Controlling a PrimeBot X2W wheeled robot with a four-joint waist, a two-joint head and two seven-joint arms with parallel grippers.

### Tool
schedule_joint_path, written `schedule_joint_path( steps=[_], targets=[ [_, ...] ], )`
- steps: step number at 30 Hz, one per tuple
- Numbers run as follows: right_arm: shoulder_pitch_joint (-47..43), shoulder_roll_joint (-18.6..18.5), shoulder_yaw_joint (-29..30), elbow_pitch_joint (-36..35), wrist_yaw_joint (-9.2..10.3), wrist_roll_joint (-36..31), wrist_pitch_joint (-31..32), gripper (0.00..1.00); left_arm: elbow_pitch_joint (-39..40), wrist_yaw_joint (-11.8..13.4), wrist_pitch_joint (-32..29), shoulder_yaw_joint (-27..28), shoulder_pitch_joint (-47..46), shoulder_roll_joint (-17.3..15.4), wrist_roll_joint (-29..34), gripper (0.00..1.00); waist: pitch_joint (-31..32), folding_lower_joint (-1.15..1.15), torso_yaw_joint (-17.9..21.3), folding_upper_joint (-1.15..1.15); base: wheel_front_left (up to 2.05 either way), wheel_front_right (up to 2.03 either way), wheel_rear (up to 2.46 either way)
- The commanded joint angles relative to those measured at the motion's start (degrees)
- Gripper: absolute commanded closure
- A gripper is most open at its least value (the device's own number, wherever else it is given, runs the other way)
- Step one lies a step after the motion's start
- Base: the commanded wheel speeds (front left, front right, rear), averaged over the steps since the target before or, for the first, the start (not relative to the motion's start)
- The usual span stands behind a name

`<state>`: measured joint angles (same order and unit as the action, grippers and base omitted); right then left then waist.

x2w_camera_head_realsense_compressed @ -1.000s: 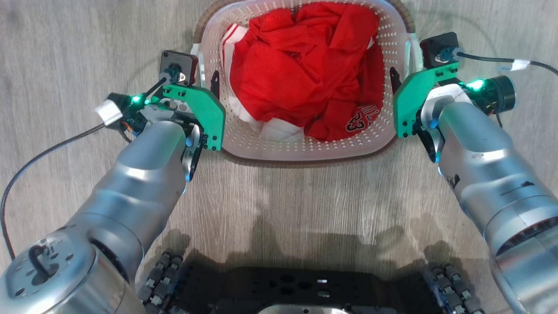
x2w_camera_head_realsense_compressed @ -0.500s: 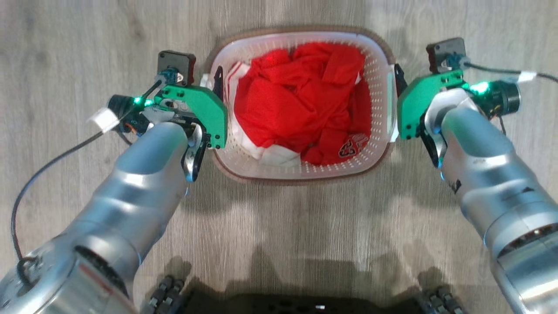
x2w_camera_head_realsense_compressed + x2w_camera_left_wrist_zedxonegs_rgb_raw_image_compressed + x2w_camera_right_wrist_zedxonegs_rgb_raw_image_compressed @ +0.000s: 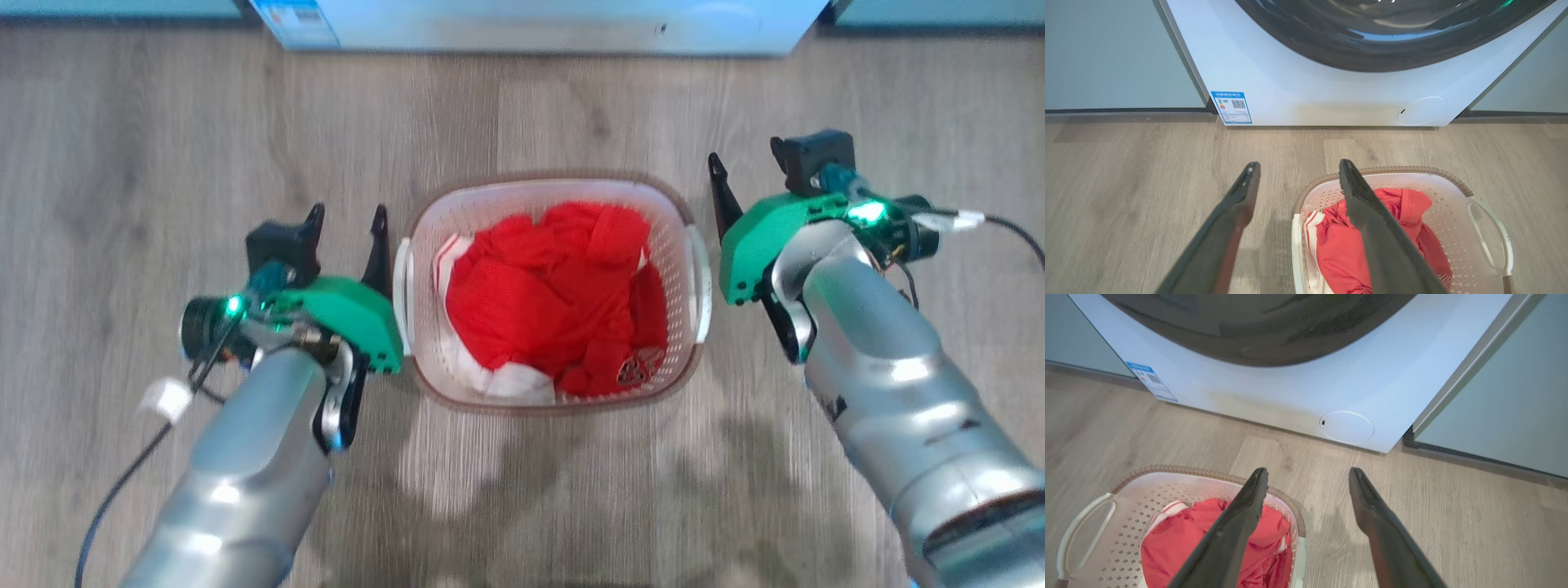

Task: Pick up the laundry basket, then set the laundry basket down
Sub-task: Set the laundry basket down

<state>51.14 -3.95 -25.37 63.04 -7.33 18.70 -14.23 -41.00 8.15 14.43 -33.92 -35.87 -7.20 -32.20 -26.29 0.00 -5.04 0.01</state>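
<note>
White, one laundry basket (image 3: 547, 189) sits between left claw (image 3: 346, 216) and right claw (image 3: 1308, 473).

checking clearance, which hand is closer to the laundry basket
Left, slightly. The left hand sits beside the left handle of the laundry basket; the right hand stands off its far right corner with a clearer gap.

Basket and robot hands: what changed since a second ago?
Both grippers moved up and away. A second ago their fingers were at the basket's sides. Now the left gripper and right gripper are open and drawn back, apart from it. The basket sits on the floor, farther below the head camera, which has also moved. The red clothes stayed inside.
</note>
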Motion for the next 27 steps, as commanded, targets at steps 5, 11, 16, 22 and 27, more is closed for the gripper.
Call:
schedule_joint_path(
  steps=[5,11,16,22,27],
  targets=[
    [-10.6,1.1,5.8,-12.9,-0.16,-4.3,-0.8,0.00,10.8,-1.4,0.6,11.6,9.1,-0.4,7.9,0.00,9.1,0.00,0.9,-0.01,0.00,0.00,0.00],
    [-20.0,1.1,7.8,-24.7,-0.16,-5.3,-0.8,0.00,17.3,-2.6,0.6,18.0,16.7,1.0,13.1,0.00,13.9,0.00,1.6,-0.01,0.00,0.00,0.00],
    [-26.7,1.1,8.7,-32.1,-0.16,-6.3,-0.8,0.00,19.8,-3.8,0.6,20.9,21.9,1.7,15.1,0.00,17.3,0.00,2.5,-0.01,0.00,0.00,0.00],
    [-33.4,1.1,11.0,-40.3,-0.16,-6.6,-0.8,0.00,24.0,-3.7,0.6,23.7,27.8,2.6,16.8,0.00,20.5,0.00,3.3,-0.01,0.00,0.00,0.00],
    [-37.7,1.1,12.8,-44.5,-0.16,-6.6,-0.8,0.00,27.3,-3.4,0.6,24.8,31.8,3.3,17.7,0.00,22.2,0.00,3.4,-0.01,0.00,0.00,0.00]
  ],
)
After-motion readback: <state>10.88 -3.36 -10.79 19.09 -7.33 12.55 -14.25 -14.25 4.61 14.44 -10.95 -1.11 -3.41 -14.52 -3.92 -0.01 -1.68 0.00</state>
